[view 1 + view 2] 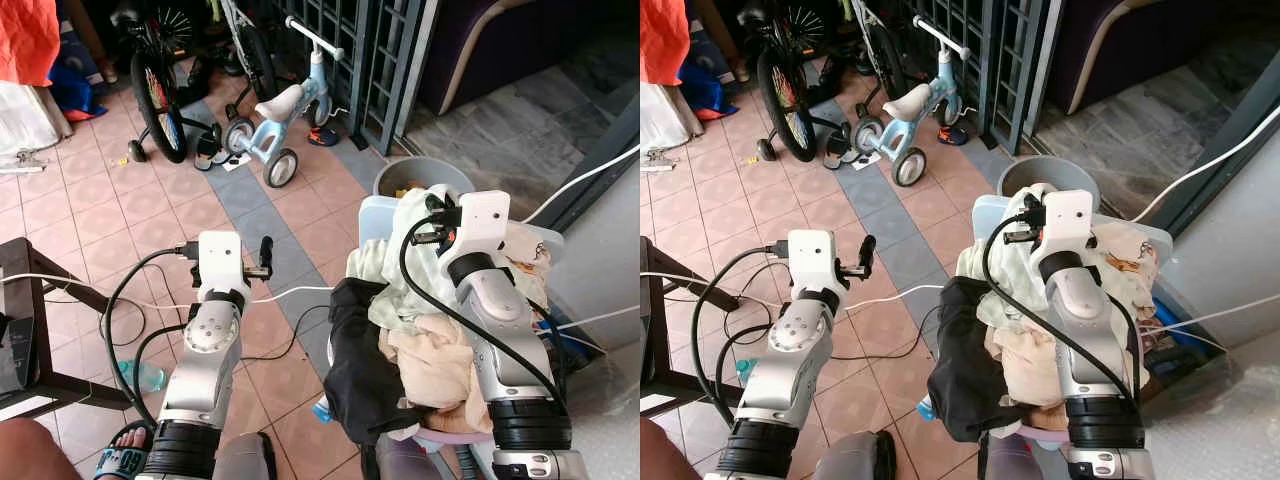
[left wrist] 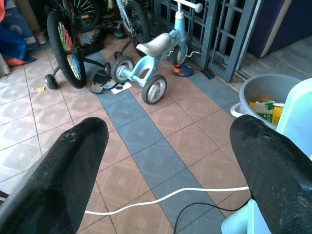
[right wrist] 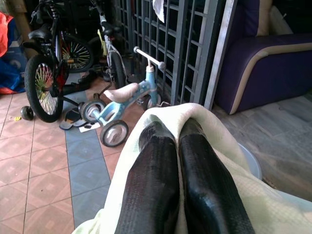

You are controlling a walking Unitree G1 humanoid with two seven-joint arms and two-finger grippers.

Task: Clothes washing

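Note:
A light blue laundry basket (image 1: 371, 216) stands in front of me on the right, heaped with clothes. A black garment (image 1: 362, 362) hangs over its near side beside a beige one (image 1: 436, 366). On top lies a pale greenish-white cloth (image 1: 404, 252). My right gripper (image 3: 176, 127) is at the top of the heap, its two black fingers pressed together with the pale cloth (image 3: 161, 114) folded around them. Over the tiled floor to the left of the basket, my left gripper (image 2: 170, 129) is held out, open wide, with nothing between its fingers (image 2: 73, 161).
A grey bucket (image 1: 420, 172) with packets stands just beyond the basket. A blue tricycle (image 1: 275, 115) and a bicycle (image 1: 155, 85) are further off by a metal gate. White and black cables (image 1: 300, 292) cross the floor. A dark table (image 1: 30, 300) and a person's sandalled foot (image 1: 120, 460) are at my left.

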